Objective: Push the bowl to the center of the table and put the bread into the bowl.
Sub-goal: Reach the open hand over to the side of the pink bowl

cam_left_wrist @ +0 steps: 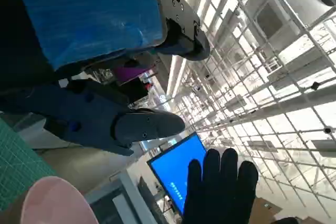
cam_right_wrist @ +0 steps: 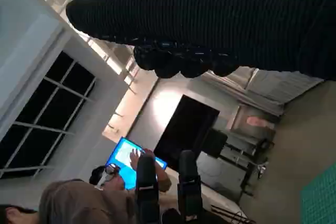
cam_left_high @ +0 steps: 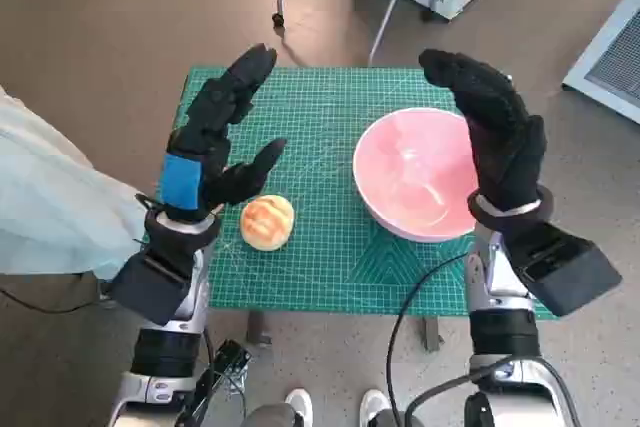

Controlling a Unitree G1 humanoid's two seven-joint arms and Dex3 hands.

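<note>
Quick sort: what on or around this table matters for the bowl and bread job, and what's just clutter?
For the job:
- pink bowl, on the table's right part
- bread, on the green mat, left of the bowl
- left hand and right hand, both raised with fingers apart, holding nothing

Just lying about:
- cable hanging off the near edge
- white shoes on the floor
- metal legs behind the table

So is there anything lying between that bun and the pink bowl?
Nothing visible. Only bare green mat separates the bread from the bowl. Both hands are raised above the table, holding nothing.
</note>
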